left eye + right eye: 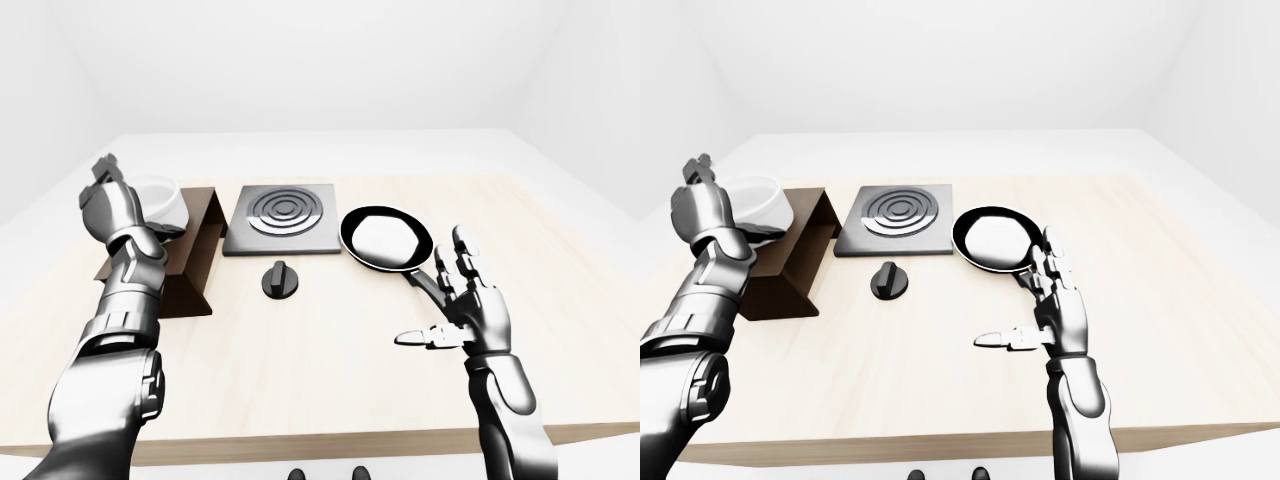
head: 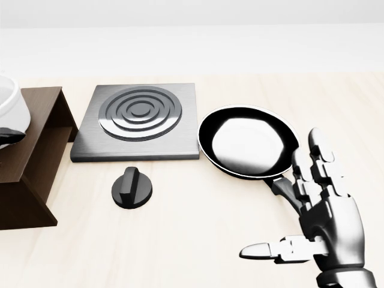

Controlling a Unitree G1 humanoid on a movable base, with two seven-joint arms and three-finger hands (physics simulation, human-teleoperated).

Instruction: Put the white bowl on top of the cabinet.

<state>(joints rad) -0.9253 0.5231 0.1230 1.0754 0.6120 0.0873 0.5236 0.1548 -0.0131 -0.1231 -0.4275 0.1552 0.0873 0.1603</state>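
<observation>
The table [image 1: 330,370] looks like pale, matt wood with faint grain. The cabinet [image 1: 205,240] is dark brown wood (smooth, low sheen). The white bowl [image 1: 758,200] appears glossy ceramic. The frying pan [image 2: 249,141], stove plate [image 2: 139,120] and knob [image 2: 132,188] read as dark metal, and both arms as polished chrome.

I had bright, even light from overhead in every view, with nothing blurred or bent at the edges. The frying pan [image 2: 249,141] threw back a broad white glare, the right hand [image 2: 321,221] showed sharp highlights, and only soft, faint shadows sat under the stove knob [image 2: 132,188].
</observation>
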